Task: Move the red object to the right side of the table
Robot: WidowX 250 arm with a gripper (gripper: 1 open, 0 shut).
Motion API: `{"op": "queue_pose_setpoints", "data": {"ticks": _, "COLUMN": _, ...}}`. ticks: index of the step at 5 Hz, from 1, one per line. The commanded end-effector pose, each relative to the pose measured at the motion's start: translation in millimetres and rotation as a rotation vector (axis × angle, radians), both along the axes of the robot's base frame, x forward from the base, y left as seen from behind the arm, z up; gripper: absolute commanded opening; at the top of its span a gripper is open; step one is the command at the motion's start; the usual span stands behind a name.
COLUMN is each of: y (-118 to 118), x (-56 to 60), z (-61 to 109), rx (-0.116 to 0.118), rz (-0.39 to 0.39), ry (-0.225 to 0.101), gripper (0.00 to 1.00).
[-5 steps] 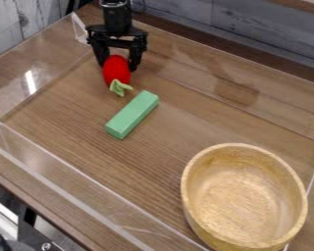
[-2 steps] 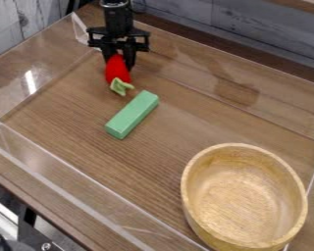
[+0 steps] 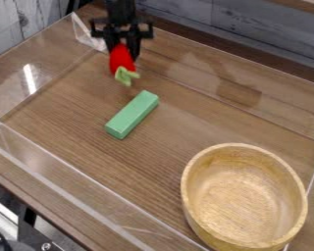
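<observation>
The red object (image 3: pixel 122 59), a small glossy strawberry-shaped toy with a pale green leafy end, hangs just above the table (image 3: pixel 68 127) toward the back, a little left of centre. My black gripper (image 3: pixel 123 47) comes down from above and is shut on its upper part. The leafy end points down and to the right. A faint shadow lies on the wood under the toy.
A long green block (image 3: pixel 132 114) lies diagonally on the wood just below the gripper. A round light wooden bowl (image 3: pixel 245 198) stands at the front right. Low clear acrylic walls (image 3: pixel 23 69) border the tabletop.
The jaws closed on the red toy, which then rose off the wood and shifted slightly right. The green block and the bowl have not moved.
</observation>
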State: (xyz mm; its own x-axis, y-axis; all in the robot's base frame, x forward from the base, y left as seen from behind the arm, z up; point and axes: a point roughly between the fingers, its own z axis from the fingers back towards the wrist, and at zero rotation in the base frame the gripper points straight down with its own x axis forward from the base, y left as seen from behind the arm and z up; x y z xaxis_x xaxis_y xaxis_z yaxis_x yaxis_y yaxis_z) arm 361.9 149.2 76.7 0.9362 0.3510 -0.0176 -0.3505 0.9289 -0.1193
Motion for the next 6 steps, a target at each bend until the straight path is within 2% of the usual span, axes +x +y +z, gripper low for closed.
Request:
{"op": "queue_pose_setpoints", "data": {"ticks": 1, "y": -14, "x": 1.4, "z": 58.8, "rx": 0.003, "rz": -0.039, "ry": -0.106, "gripper": 0.0}}
{"op": "queue_pose_setpoints", "data": {"ticks": 3, "y": -67, "x": -31.3, "z": 53.6, "rx": -0.022, "rz": -0.16, "ry": -0.045, "gripper": 0.0}}
{"op": "queue_pose_setpoints", "data": {"ticks": 4, "y": -102, "x": -30.1, "z": 41.2, "rx": -0.025, "rz": -0.238, "ry": -0.033, "gripper": 0.0}}
{"op": "queue_pose_setpoints", "data": {"ticks": 5, "y": -71, "x": -20.8, "z": 31.5, "rx": -0.013, "rz": -0.21, "ry": -0.038, "gripper": 0.0}}
{"op": "queue_pose_setpoints", "data": {"ticks": 6, "y": -32, "x": -18.3, "z": 21.5, "rx": 0.004, "rz": -0.19, "ry": -0.037, "gripper": 0.0}}
